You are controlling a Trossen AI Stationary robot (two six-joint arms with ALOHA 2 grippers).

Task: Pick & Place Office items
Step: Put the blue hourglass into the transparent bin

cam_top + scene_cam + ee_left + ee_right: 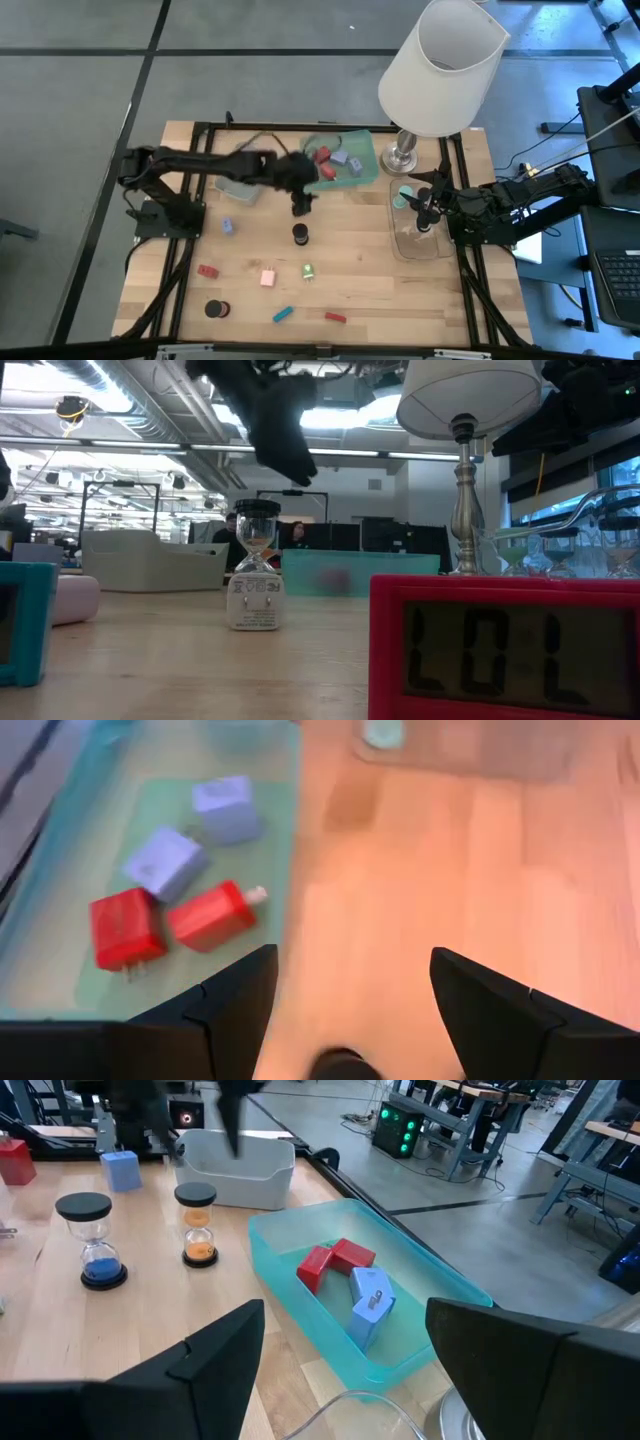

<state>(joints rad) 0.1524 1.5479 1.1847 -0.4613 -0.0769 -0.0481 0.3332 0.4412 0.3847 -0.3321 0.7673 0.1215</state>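
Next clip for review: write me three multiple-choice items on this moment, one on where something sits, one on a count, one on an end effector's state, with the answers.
1. Where is the left end effector?
A. Inside the clear tray
B. Over the table just in front of the green tray, beside an hourglass
C. At the table's front edge

2. How many pieces lie in the green tray?
A. Four: two red blocks, two lavender blocks
B. One
C. Seven

3. How does the left end effector stand?
A. Shut on a red block
B. Shut on the lamp
C. Open, holding nothing

Answers: 1 B, the high view shows it just off the tray's edge above the wood. 2 A, the left wrist view shows two red and two lavender blocks together. 3 C, its fingers are spread with bare table between them.
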